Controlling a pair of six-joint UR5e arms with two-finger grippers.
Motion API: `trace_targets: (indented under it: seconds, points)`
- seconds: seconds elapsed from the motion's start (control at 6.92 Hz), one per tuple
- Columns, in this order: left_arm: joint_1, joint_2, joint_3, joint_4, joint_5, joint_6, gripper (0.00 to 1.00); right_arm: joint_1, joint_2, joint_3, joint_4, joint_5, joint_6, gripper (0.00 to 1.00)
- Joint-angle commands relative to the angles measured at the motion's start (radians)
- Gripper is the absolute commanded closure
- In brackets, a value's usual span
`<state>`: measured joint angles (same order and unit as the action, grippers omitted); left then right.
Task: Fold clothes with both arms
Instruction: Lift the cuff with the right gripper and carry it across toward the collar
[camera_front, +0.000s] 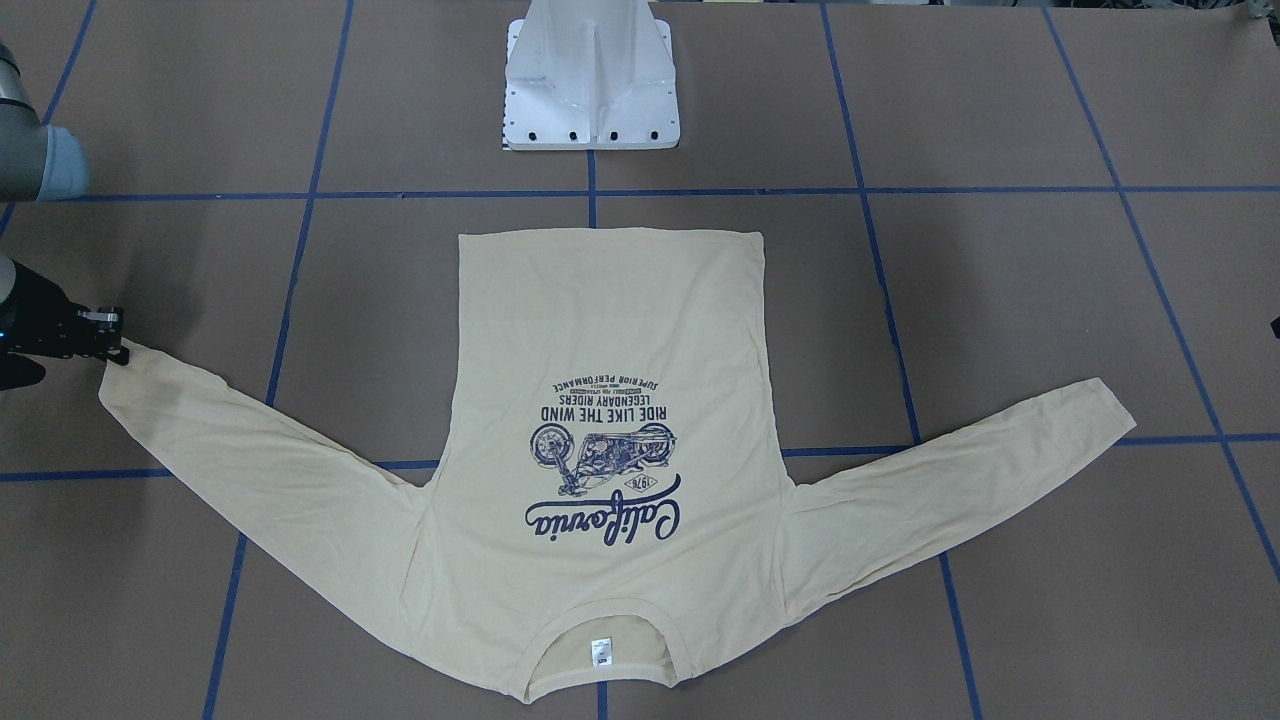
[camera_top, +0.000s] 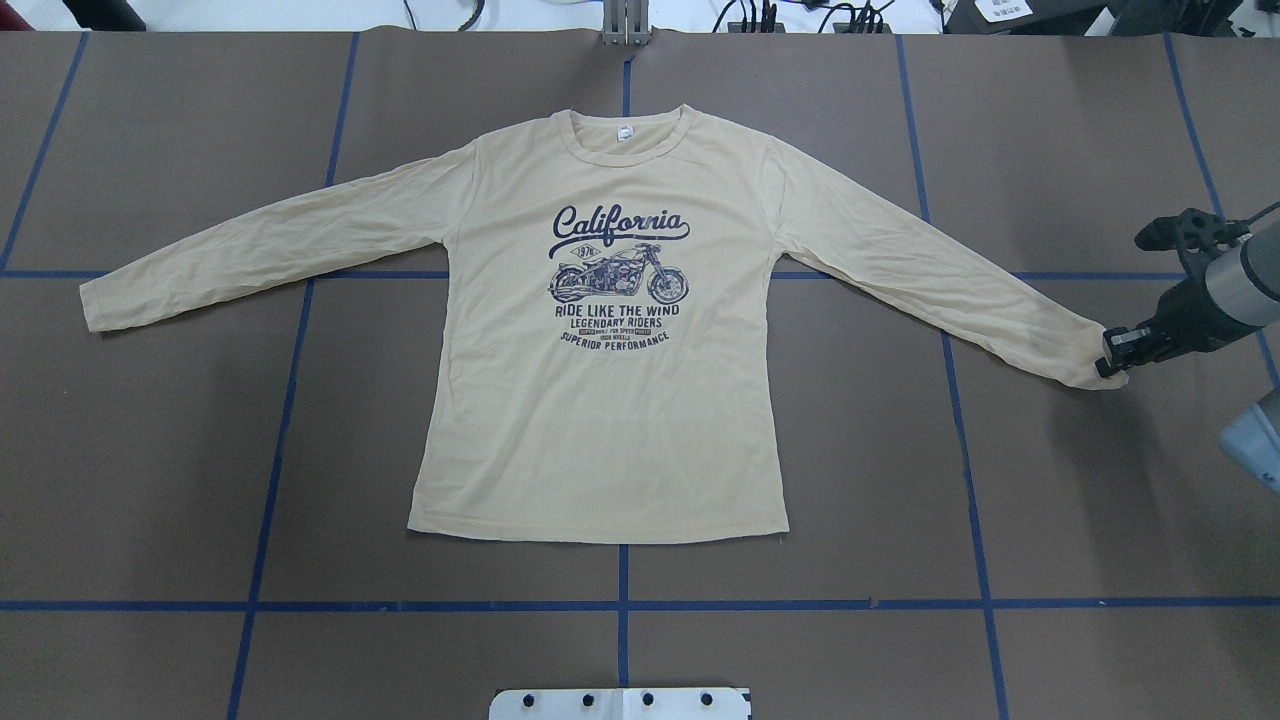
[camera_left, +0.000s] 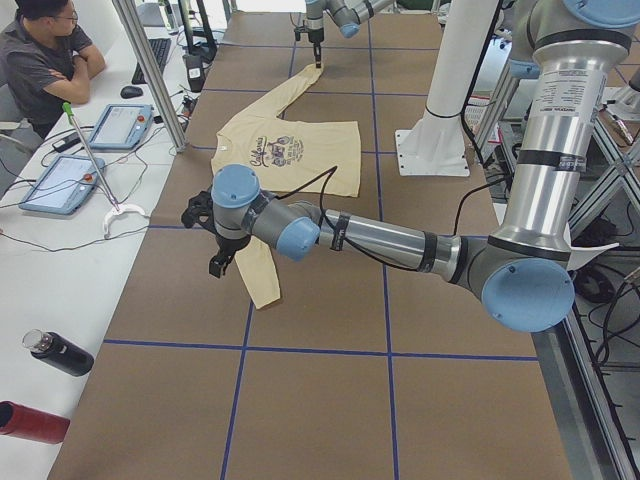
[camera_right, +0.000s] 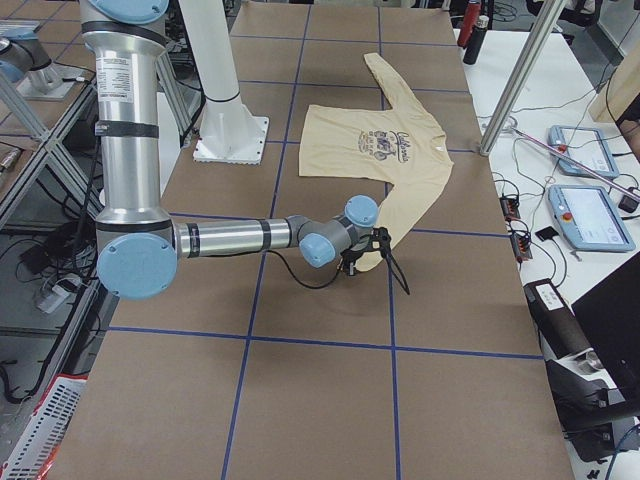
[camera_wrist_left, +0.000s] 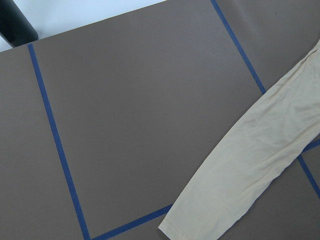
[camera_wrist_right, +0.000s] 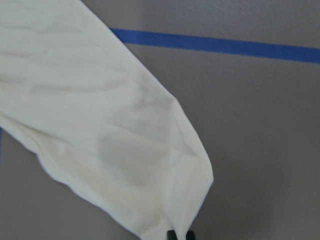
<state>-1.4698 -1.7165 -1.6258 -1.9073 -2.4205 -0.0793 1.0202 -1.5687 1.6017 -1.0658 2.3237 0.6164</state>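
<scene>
The cream-yellow long-sleeved T-shirt (camera_top: 600, 400) lies flat, print up, with both sleeves spread and the neck label (camera_top: 625, 132) at the far side. My right gripper (camera_top: 1110, 362) is shut on the cuff of the sleeve on my right (camera_top: 1075, 352). It also shows in the front view (camera_front: 115, 345), and in the right wrist view the cuff (camera_wrist_right: 185, 200) bunches into the fingertips (camera_wrist_right: 171, 235). My left gripper (camera_left: 218, 262) hovers beside the other cuff (camera_left: 262, 292); it is open. The left wrist view shows only that sleeve (camera_wrist_left: 250, 165).
The white pedestal base (camera_front: 590, 90) stands behind the shirt's hem. Blue tape lines (camera_top: 620, 604) grid the brown table. An operator (camera_left: 40, 60) sits at a side bench with teach pendants (camera_right: 590, 215). Two bottles (camera_left: 55, 355) stand on the bench.
</scene>
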Motion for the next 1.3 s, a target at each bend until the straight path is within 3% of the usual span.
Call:
trace_targets:
  seconds: [0.0,0.29,0.72,1.16]
  points:
    - [0.000,0.000,0.001,0.001,0.001,0.001,0.01,0.044,0.074,0.078,-0.003,0.098,0.000,1.00]
    - [0.000,0.000,0.011,-0.001,0.001,0.001,0.01,0.084,0.275,0.081,-0.148,0.172,0.002,1.00]
    - [0.000,0.002,0.012,0.002,0.001,0.001,0.01,0.093,0.549,0.035,-0.180,0.178,0.222,1.00]
    - [-0.001,0.002,0.012,0.010,0.001,0.001,0.01,0.071,0.873,-0.242,-0.169,0.171,0.230,1.00]
